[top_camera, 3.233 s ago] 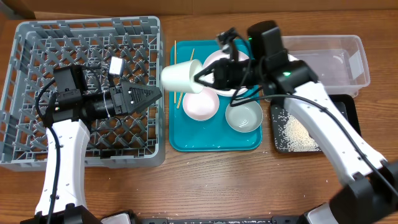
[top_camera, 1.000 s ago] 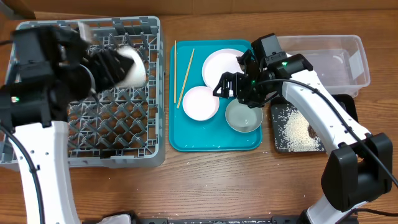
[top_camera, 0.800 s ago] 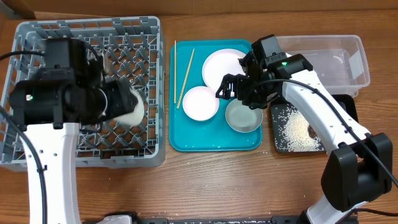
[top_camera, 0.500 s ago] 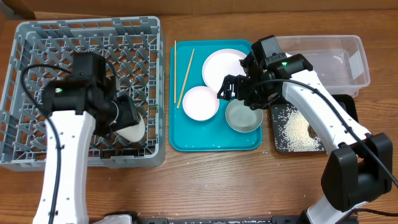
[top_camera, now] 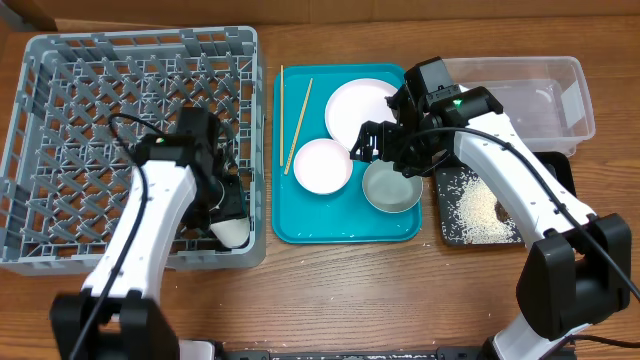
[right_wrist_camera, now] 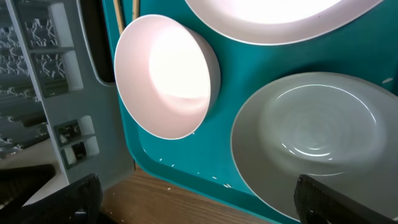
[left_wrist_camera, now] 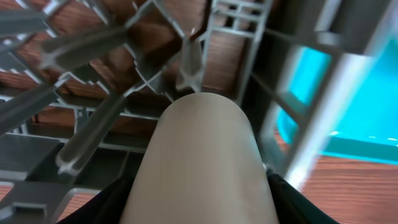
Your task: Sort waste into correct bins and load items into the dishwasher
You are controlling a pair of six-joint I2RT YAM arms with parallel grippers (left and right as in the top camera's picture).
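Observation:
My left gripper [top_camera: 226, 212] is shut on the small white cup [top_camera: 231, 233], low in the front right corner of the grey dishwasher rack [top_camera: 60, 60]. In the left wrist view the cup [left_wrist_camera: 202, 162] fills the space between my dark fingers [left_wrist_camera: 102, 202] and hangs over the lattice floor. My right gripper [top_camera: 372, 150] hovers open and empty over the teal tray [top_camera: 345, 228]. Under it lie the pink bowl [right_wrist_camera: 168, 74], the blue-grey bowl [right_wrist_camera: 317, 137] and the plate [right_wrist_camera: 273, 18]. Two chopsticks [top_camera: 296, 125] lie along the tray's left side.
A clear tub [top_camera: 530, 100] stands at the back right. In front of it a black tray [top_camera: 555, 175] holds loose white rice [top_camera: 478, 212]. A few rice grains dot the teal tray's front rim [right_wrist_camera: 186, 168]. Bare wooden table runs along the front.
My left arm has taken the white cup from my right gripper down to the rack's front right corner. The right arm has moved lower, now open.

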